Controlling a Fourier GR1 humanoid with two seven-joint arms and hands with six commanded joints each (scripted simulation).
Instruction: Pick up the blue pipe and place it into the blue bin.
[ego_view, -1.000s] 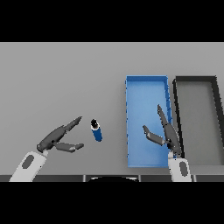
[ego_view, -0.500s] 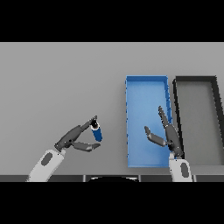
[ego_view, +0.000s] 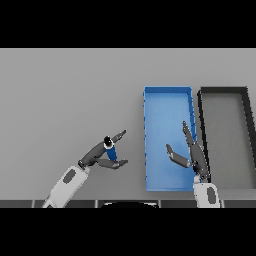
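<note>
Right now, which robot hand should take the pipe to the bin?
Left. The left robot hand already brackets the pipe, fingers on one side and thumb on the other. The right robot hand hangs open above the blue bin, apart from the pipe.

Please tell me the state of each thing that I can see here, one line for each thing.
Pipe: upright on the table, between the left hand's fingers and thumb, outside the bins.
Blue bin: holds nothing.
Black bin: holds nothing.
Left hand: open around the pipe.
Right hand: open, over the blue bin.
</note>
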